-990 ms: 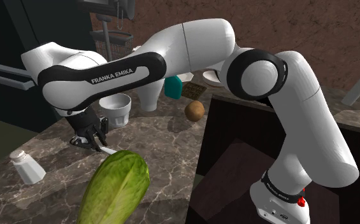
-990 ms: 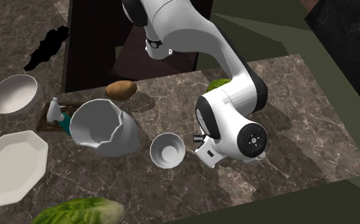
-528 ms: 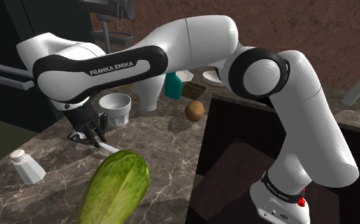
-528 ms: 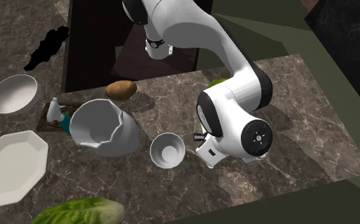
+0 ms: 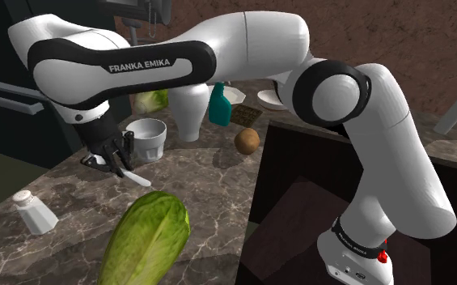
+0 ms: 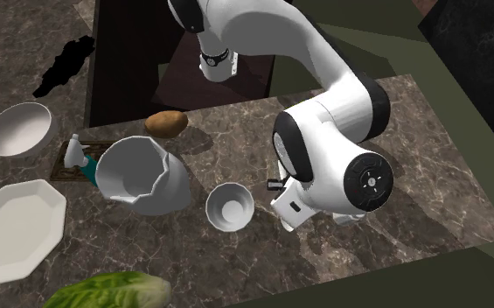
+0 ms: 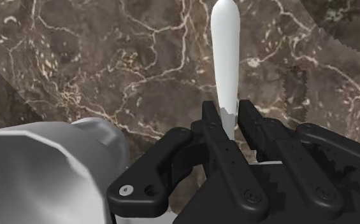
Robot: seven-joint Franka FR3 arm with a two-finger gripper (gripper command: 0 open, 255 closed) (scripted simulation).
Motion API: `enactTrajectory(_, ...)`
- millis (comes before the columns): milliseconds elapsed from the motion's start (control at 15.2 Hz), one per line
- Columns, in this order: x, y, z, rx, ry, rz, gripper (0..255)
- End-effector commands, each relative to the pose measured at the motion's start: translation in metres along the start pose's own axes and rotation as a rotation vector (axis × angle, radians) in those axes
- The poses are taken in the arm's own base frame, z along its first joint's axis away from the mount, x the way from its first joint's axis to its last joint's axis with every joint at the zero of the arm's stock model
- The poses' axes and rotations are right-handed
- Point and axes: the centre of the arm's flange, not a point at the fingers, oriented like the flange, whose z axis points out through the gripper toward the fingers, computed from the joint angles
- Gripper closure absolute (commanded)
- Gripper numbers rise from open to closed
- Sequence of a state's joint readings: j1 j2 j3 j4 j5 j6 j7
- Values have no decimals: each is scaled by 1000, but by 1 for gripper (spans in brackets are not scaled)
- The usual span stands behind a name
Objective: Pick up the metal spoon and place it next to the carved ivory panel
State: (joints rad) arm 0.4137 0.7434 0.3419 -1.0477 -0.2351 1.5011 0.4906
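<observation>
wrist view, claw [image 7: 229, 116] clasping white spoon [image 7: 225, 51]

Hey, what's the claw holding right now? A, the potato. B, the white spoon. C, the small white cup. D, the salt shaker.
B: in the wrist view the claw is shut on the handle of the white spoon, which sticks out past its fingertips over the dark veined counter.
</observation>
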Motion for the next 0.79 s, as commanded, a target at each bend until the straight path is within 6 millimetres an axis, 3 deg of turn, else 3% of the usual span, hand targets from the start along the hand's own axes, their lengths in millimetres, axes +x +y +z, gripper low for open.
enactTrajectory(0, -3, 1, -11, 0, 0, 0, 255)
enactTrajectory(198, -5, 3, -23, 0, 0, 0, 255)
enactTrajectory(726, 5, 108, -13, 0, 0, 0, 255)
